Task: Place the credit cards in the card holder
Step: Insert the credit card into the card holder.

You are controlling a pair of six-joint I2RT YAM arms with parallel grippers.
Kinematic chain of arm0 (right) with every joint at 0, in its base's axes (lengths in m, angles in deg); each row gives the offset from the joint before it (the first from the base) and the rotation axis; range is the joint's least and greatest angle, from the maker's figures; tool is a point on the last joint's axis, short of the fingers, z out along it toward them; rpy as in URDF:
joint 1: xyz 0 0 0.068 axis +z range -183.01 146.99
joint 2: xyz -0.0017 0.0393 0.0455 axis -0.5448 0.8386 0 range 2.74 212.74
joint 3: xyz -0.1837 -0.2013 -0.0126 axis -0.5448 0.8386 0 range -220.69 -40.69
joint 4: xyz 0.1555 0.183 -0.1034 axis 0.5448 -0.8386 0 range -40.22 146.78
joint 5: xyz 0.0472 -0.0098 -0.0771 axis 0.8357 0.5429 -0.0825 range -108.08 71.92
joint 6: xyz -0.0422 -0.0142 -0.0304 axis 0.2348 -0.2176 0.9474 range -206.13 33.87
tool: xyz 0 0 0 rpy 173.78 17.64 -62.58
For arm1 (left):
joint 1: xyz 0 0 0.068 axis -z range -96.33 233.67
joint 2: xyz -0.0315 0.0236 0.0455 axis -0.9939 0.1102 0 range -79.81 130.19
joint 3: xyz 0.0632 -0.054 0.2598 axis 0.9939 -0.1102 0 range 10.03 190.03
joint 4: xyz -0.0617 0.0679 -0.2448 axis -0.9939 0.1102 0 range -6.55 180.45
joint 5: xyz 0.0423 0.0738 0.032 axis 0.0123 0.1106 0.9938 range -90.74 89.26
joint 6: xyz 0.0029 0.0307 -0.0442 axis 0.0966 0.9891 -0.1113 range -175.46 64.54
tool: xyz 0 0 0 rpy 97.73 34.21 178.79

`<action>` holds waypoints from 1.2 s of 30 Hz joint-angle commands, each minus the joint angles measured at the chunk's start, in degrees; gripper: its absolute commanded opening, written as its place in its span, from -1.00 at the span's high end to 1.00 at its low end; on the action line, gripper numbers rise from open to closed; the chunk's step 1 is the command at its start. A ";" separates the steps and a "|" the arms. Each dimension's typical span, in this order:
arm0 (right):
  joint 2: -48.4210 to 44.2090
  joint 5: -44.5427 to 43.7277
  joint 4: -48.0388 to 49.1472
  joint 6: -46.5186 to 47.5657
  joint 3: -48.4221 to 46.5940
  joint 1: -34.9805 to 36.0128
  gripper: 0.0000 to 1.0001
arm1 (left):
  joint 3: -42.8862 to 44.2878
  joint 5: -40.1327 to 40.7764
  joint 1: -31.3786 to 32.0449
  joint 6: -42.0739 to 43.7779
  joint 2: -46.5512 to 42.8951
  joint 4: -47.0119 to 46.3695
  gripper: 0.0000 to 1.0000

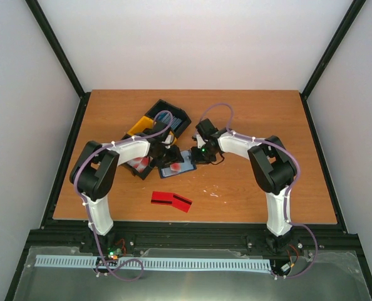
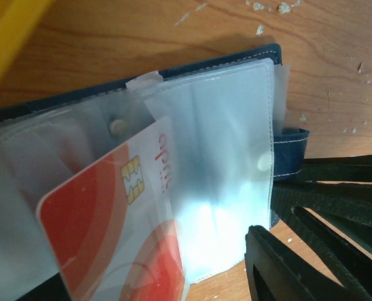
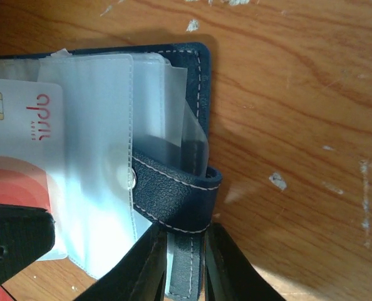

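Reference item: the card holder (image 1: 176,168). It lies open on the table (image 1: 255,207), inner side up.

1. Bins (image 1: 164,119): black and yellow, behind and to the left of the card holder, close to it.
2. Left gripper (image 1: 167,152): positioned over the left edge of the card holder. Black fingers show at the lower edge of the left wrist view. The jaws are partly open and hold nothing.
3. Card (image 2: 104,219): red and white with a gold chip, lying at an angle on the left part of the card holder, against the clear sleeves (image 2: 223,163). Whether its leading edge is inside a pocket cannot be determined.
4. Loose card (image 1: 171,200): red with a dark stripe, flat on the table on the near side of the card holder, clear of it.
5. Strap (image 3: 173,194): navy with pale stitching, folded over the right edge of the card holder.
6. Right gripper (image 3: 184,241): at the right edge of the card holder. Its two fingers stand on either side of the strap and press against it, so the jaws are clenched on the card holder by the strap.
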 commanded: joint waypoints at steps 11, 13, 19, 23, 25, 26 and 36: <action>-6.13 -3.83 -2.29 -1.65 5.49 2.21 0.64 | -1.31 3.78 0.62 -1.02 -3.31 2.10 -0.05; -6.33 -3.70 -2.27 -1.72 5.66 2.21 0.64 | -1.90 3.96 0.62 -1.53 -4.51 1.87 -0.11; -6.05 -3.17 -1.88 -2.30 6.17 2.25 0.64 | -1.85 3.66 0.62 -2.96 -5.52 3.70 -0.15; -5.68 -2.68 -1.69 -2.52 6.19 2.24 0.64 | -1.73 3.82 0.62 -3.69 -6.27 4.74 -0.16; -5.76 -2.51 -1.62 -2.52 6.30 2.22 0.64 | -1.65 4.48 0.61 -3.99 -6.58 5.38 -0.15; -5.83 -2.50 -1.62 -2.52 6.28 2.25 0.64 | -1.76 4.80 0.62 -4.07 -6.73 5.73 -0.14; -4.80 -2.07 -1.88 -2.16 6.02 2.33 0.66 | -2.33 7.45 0.62 -3.00 -6.58 9.82 -0.08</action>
